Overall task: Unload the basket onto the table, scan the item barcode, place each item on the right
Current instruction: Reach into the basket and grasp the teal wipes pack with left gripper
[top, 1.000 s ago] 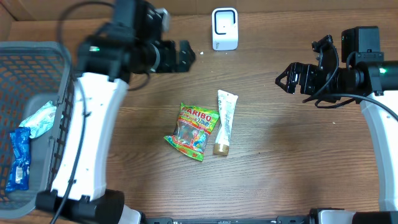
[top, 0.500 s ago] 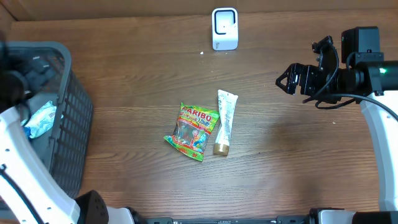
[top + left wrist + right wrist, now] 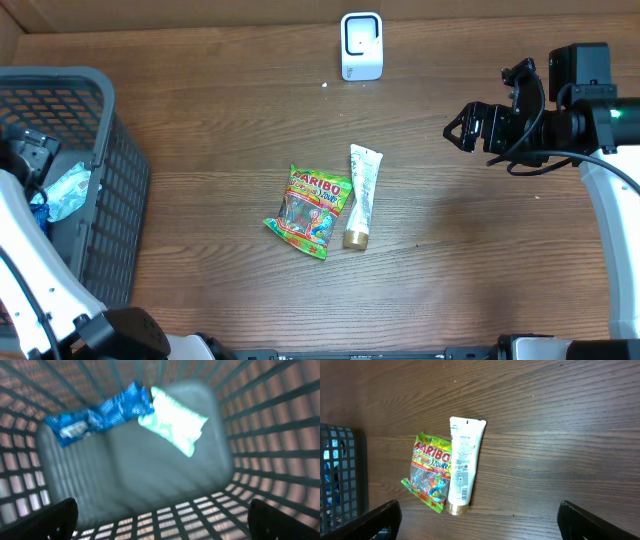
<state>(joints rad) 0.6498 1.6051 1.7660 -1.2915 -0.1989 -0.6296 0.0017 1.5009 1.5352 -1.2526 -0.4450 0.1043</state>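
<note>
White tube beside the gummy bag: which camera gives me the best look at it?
Right wrist view: the white tube lies whole and largest there, its print facing up. Overhead shows it too, only smaller, beside the gummy bag. Left wrist looks into the basket and misses it.

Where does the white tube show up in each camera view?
Overhead: white tube near picture centre, just right of the candy bag.
Left wrist: not in it; only the inside of the basket shows.
Right wrist: left of centre, also right of the candy bag.
Shared landmark: the basket, in all three views.
</note>
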